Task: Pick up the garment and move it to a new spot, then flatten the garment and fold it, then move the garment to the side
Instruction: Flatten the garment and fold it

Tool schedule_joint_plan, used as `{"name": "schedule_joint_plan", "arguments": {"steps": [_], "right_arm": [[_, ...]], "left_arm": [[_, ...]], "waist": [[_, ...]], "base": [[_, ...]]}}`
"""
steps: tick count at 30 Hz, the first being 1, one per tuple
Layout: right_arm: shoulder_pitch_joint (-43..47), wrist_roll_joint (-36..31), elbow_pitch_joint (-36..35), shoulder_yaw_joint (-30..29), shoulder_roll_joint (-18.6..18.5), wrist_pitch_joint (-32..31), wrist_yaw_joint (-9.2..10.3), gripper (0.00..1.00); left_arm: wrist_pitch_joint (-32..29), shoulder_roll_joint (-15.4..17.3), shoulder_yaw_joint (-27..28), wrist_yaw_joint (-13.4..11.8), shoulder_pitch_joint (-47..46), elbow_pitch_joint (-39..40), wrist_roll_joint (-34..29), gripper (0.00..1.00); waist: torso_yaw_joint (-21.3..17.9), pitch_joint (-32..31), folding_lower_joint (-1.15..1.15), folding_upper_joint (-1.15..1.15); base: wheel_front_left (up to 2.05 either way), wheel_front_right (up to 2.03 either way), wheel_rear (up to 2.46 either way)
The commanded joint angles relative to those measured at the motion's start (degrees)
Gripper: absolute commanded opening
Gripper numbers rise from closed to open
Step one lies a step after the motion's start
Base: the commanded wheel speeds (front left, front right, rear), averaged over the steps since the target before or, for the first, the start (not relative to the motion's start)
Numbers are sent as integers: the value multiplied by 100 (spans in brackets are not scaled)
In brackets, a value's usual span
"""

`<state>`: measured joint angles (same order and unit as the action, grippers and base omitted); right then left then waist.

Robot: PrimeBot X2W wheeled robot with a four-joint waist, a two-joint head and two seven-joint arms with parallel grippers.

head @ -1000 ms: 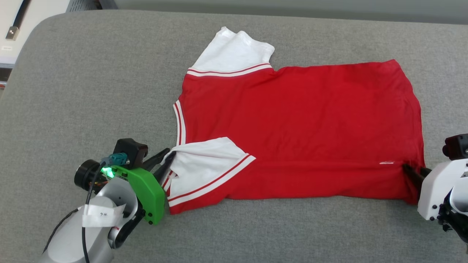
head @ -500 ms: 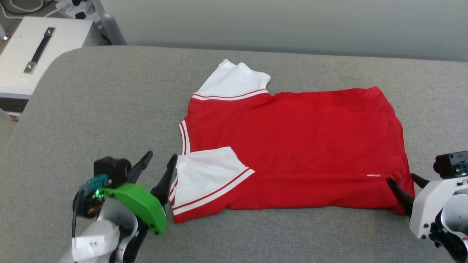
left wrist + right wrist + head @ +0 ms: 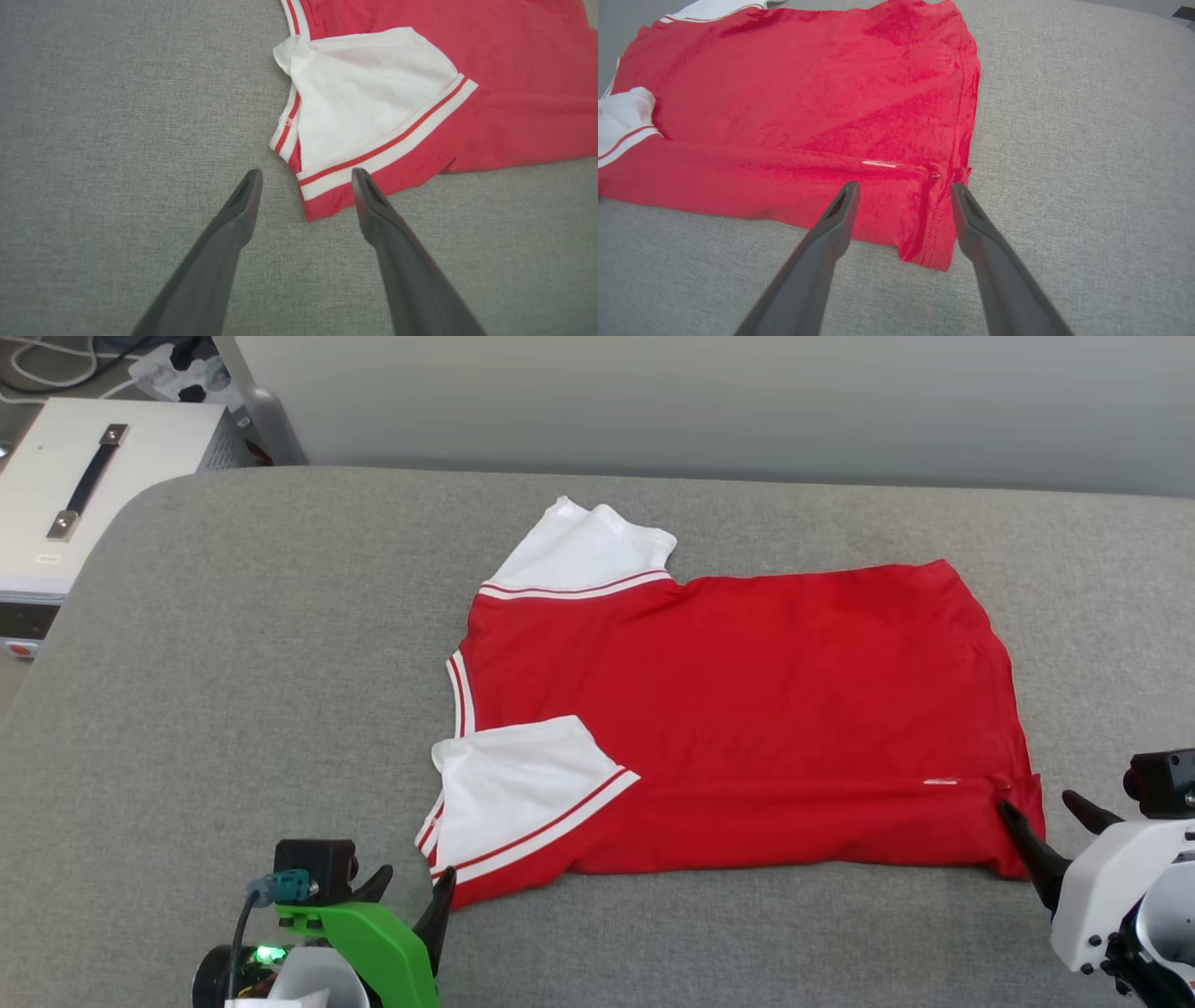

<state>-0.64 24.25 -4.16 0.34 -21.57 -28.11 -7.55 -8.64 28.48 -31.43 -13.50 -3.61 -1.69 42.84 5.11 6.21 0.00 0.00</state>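
**Shirt at rest on the bench, both grippers free.** The garment (image 3: 738,709), a red jersey shirt with white sleeves, lies spread near the middle of the grey bench (image 3: 233,663). Its near long edge appears folded over the body, and the near sleeve (image 3: 509,784) is turned in on top. The left gripper (image 3: 414,874) sits just beside the shoulder-end corner, fingers spread wide and empty. The right gripper (image 3: 1036,801) straddles the hem corner (image 3: 924,254), fingers likewise apart and holding nothing.

Expect the cloth to be light, limp and stretchy. Lifted by one point, it will likely sag, drag on the bench and lose its fold. Take hold at two corners of the same edge. Pinch all layers together at the striped trim (image 3: 378,154) and at the stitched hem, where the fabric is thickest, and raise both ends level.
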Motion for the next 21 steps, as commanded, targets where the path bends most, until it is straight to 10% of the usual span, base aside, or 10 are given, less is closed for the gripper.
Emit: {"name": "schedule_joint_plan", "arguments": {"steps": [1, 18, 19, 20, 21], "right_arm": [[67, -63, -71, -51, 46, -44, 6, 100], [-17, -224, -273, -121, 191, -125, 6, 100], [-24, -238, -262, -127, 189, -124, 6, 100], [-33, -285, -219, -138, 184, -118, 6, 100], [-30, -306, -193, -146, 181, -118, 6, 100]], "left_arm": [[-11, 4, -4, -54, -1, -10, -26, 100], [60, -332, -150, 286, -576, -1290, 27, 100], [-17, -344, -200, 332, -588, -1384, 45, 71], [-83, -384, -289, 435, -612, -1571, 66, 0], [-73, -411, -300, 477, -603, -1625, 95, 0]], "waist": [[-29, 95, 0, 0], [-186, 675, 0, 0], [-187, 684, 0, 0], [-183, 662, 0, 0], [-175, 633, 0, 0]], "base": [[0, 0, 0], [0, 0, 0], [0, 0, 0], [0, 0, 0], [0, 0, 0]]}}
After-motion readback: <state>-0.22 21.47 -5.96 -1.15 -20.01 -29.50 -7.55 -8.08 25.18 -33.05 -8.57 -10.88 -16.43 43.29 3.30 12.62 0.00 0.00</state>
